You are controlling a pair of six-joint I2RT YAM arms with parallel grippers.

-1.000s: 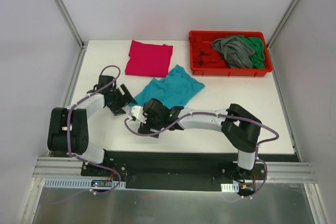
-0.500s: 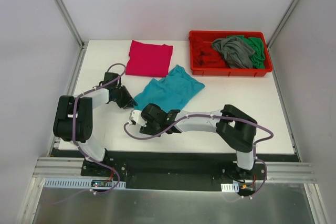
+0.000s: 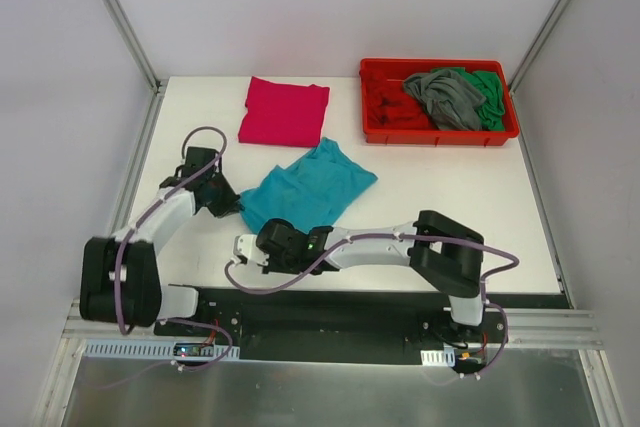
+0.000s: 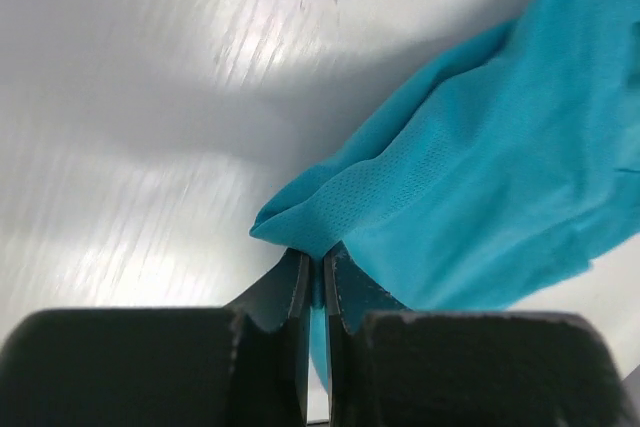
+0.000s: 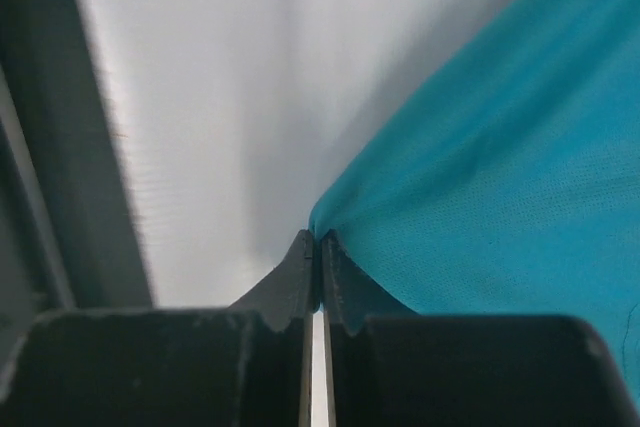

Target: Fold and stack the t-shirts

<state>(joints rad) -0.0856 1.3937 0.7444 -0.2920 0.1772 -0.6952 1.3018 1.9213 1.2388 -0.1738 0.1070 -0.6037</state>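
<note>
A teal t-shirt point(image 3: 308, 187) lies crumpled in the middle of the white table point(image 3: 450, 207). My left gripper point(image 3: 236, 205) is shut on the shirt's left corner; the left wrist view shows teal cloth point(image 4: 480, 177) pinched between the gripper's point(image 4: 318, 262) jaws. My right gripper point(image 3: 277, 234) is shut on the shirt's near edge, and the right wrist view shows a fold of the same cloth point(image 5: 500, 177) caught at that gripper's point(image 5: 318, 242) tips. A folded magenta t-shirt point(image 3: 285, 112) lies flat at the back left. Grey point(image 3: 445, 97) and green point(image 3: 490, 90) t-shirts are heaped in the tray.
The red plastic tray point(image 3: 440, 135) stands at the back right corner. White walls with metal posts close in the table on the left, right and back. The right arm's elbow point(image 3: 450, 247) sits low over the near right part of the table.
Both grippers went from open to shut on the teal t-shirt's near edge. The shirt has shifted nearer and a little left.
</note>
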